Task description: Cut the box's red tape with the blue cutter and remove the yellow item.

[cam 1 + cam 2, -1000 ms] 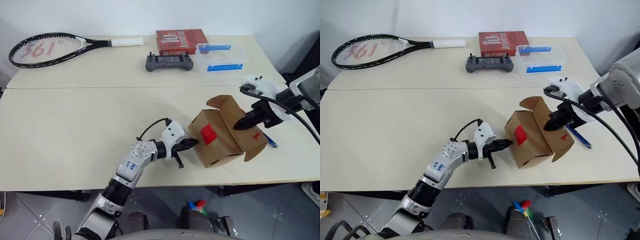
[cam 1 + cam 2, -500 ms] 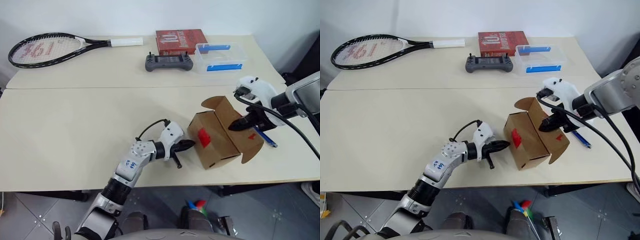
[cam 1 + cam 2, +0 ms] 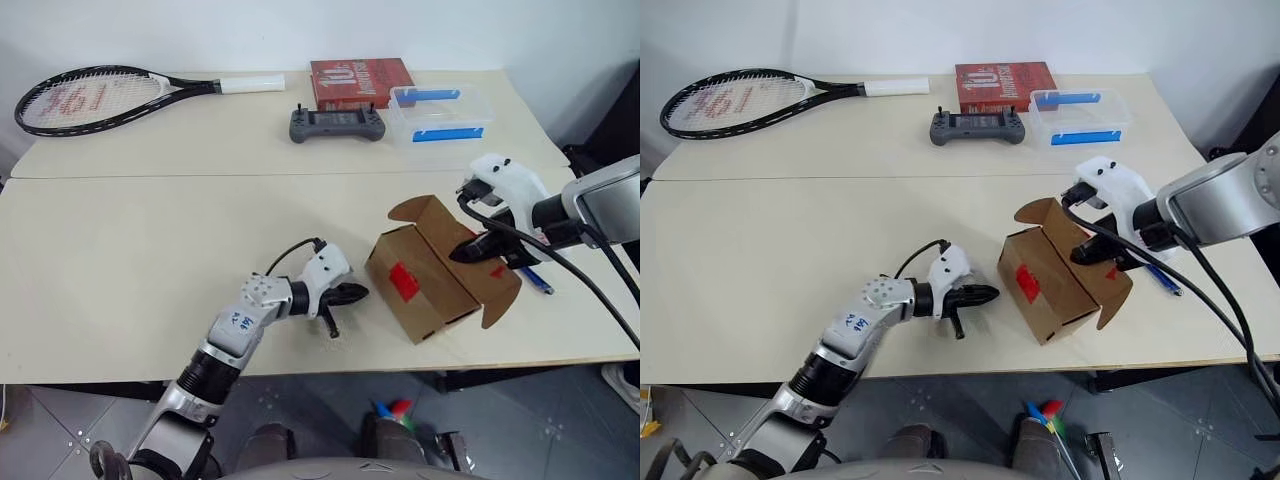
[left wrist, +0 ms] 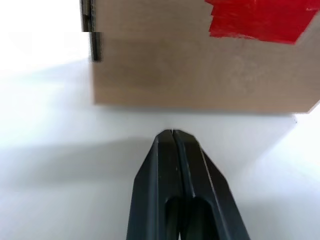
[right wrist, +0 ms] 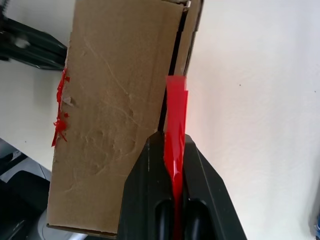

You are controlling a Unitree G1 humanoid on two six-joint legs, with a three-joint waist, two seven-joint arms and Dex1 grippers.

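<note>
Already partly opened, the small brown corrugated cardboard box (image 3: 425, 285) sits near the right front edge of the cream table (image 3: 150, 250), one flap raised and a torn red tape patch (image 3: 404, 283) on its near face. The right gripper (image 5: 172, 150), jaws closed, pinches a red tape strip (image 5: 175, 125) at the flap seam, while the left gripper (image 4: 172, 134) rests shut and empty just left of the box. Judging by this, the cutting looks done: the slim blue cutter (image 3: 540, 281) lies on the table right of the box, and the yellow item remains to be taken out.

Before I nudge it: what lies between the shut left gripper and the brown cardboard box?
Only bare cream tabletop separates the left gripper from the box, seen in the left wrist view.
</note>
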